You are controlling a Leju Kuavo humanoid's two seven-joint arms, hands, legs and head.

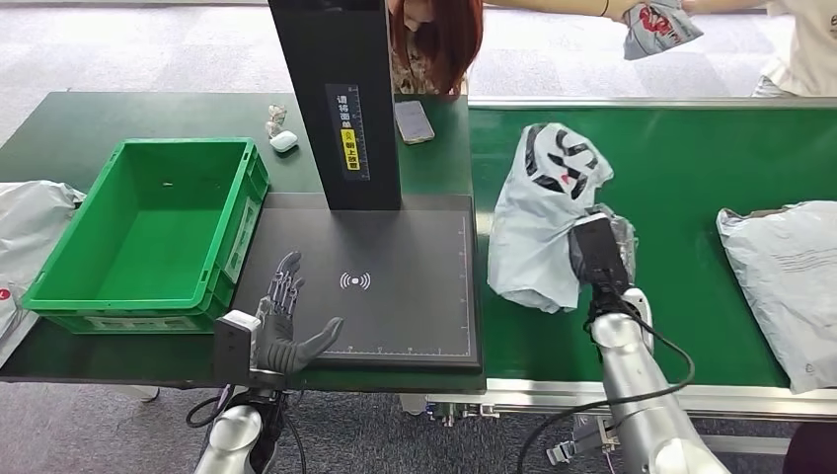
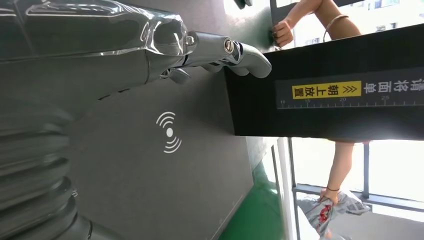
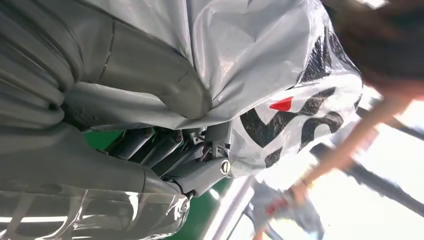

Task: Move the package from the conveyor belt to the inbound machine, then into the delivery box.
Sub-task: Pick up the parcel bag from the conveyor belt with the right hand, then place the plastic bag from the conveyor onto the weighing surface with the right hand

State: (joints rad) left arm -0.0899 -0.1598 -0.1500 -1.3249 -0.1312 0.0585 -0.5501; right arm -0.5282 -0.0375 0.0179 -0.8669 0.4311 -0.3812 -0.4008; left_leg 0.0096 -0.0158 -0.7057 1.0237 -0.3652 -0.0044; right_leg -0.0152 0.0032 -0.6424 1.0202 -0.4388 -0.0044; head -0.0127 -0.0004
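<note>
at the far left of the surface (image 1: 39, 128) a grey bag (image 1: 25, 222) lies beside the green delivery box (image 1: 148, 237), which stands with nothing visible inside it. just right of the box sits the inbound machine (image 1: 395, 286), a black scan pad with a white signal mark and a black post (image 1: 341, 99) at its far edge. white earbuds case (image 1: 284, 141) and a phone (image 1: 414, 120) lie far of the pad.

the left robot hand (image 1: 286, 321) hovers at the near left corner of the pad, fingers apart, holding nothing.

right of the pad runs the green conveyor belt (image 1: 691, 168). the package (image 1: 543, 212), a grey poly bag with black and red print, is on the belt close to the pad edge. the right robot hand (image 1: 602, 247) grips its near right side; in the right wrist view the thumb and fingers (image 3: 165, 147) pinch the film. a second grey parcel (image 1: 785, 281) lies further right. a person stands at the far side, and another holds a bag (image 1: 661, 25) at the far right.

risks, as judged:
- the grip is on loose film only; the contents may sag and the film slide out during the lift.
- a low carry may drag the hanging bag against the raised pad edge.
- the post stands near the transfer path; a wide swing may strike it.
- the left robot hand occupies pad space and may obstruct placement.
</note>
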